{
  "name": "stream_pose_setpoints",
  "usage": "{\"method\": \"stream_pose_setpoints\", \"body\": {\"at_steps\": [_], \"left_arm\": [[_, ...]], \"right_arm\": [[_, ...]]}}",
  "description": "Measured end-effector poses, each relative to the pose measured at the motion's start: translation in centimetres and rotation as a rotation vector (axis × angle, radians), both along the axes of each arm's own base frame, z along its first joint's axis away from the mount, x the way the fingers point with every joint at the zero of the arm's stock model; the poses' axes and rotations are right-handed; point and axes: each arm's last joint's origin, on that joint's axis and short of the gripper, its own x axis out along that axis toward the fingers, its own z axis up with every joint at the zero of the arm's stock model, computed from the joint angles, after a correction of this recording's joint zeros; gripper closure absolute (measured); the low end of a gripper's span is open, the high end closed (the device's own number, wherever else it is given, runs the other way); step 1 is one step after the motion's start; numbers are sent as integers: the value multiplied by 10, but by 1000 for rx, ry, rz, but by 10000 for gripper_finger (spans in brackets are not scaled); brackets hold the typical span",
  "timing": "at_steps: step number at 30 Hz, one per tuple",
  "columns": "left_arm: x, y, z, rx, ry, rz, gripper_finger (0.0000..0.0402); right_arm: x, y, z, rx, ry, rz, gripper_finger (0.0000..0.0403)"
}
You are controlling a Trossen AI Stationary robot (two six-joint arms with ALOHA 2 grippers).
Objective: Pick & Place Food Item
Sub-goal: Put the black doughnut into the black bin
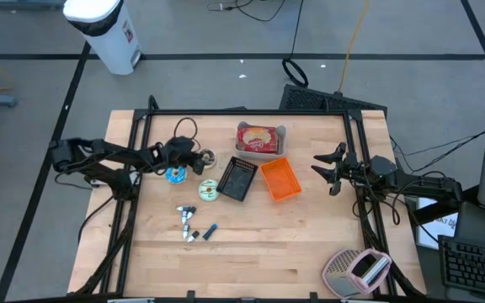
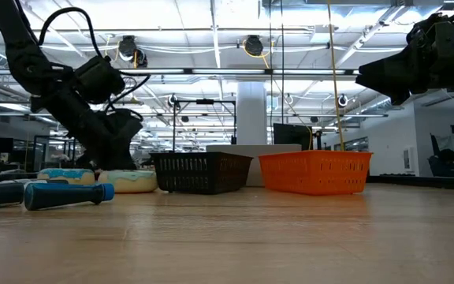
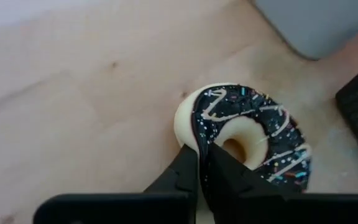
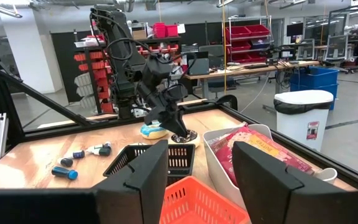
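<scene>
A doughnut with dark icing and pale drizzle point(image 3: 253, 134) lies flat on the wooden table, just left of the black basket point(image 1: 237, 178). My left gripper point(image 3: 205, 163) slants down onto its near rim, shut on it; in the high view this gripper point(image 1: 200, 160) is left of the table's middle. My right gripper point(image 1: 331, 168) hangs in the air at the table's right side. It is open, and the right wrist view shows nothing between its fingers point(image 4: 143, 180). My left gripper pinches the doughnut's ring at its near rim point(image 3: 199, 138) between the two fingers. One finger point(image 3: 185, 168) is at the outer edge and the other point(image 3: 232, 171) lies toward the hole. The fingers slant down from the table's left. The doughnut rests flat on the table.
A blue-iced doughnut point(image 1: 175, 174) and another doughnut point(image 1: 207, 190) lie close by. An orange basket point(image 1: 279, 179) stands right of the black one. Behind them is a grey bin with packaged food point(image 1: 260, 139). Markers point(image 1: 188, 224) lie nearer the front, and a pink-grey object point(image 1: 356, 271) sits at the front right.
</scene>
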Motion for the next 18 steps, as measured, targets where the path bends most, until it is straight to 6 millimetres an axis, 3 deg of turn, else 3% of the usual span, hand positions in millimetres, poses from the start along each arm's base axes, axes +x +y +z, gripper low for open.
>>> {"method": "stream_pose_setpoints", "body": {"at_steps": [9,18], "left_arm": [[28,-18,47,263,-66,-152,392],[72,-71,106,584,-76,-373,393]], "right_arm": [[0,0,0,0,0,0,236],[0,0,0,0,0,0,236]]}}
